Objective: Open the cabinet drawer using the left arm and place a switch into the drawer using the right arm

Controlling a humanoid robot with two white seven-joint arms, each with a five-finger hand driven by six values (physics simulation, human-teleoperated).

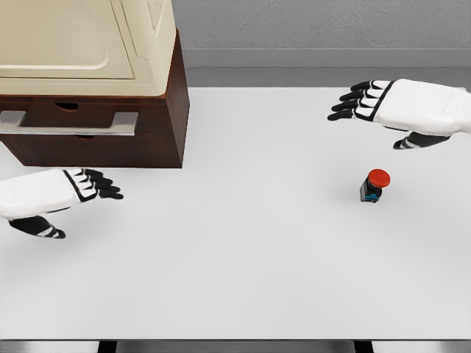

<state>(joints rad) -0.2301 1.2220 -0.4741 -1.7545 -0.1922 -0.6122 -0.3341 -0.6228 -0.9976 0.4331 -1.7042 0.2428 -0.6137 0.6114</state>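
Table [243, 279]: white, flat. Cabinet [158, 125]: dark wood, far left corner, cream appliance [81, 44] on top. Drawer [73, 114]: closed as far as the angle shows, grey handle [70, 123] across its front. Switch [373, 185]: red cap, dark base, upright on the table, right of centre. Left hand [55, 195]: below the cabinet, fingers extended, empty. Right hand [401, 107]: above and behind the switch, apart from it, fingers loosely straight, empty.

white table [243, 279] | on it — brown cabinet [158, 132] far left | red-capped switch [374, 184] right
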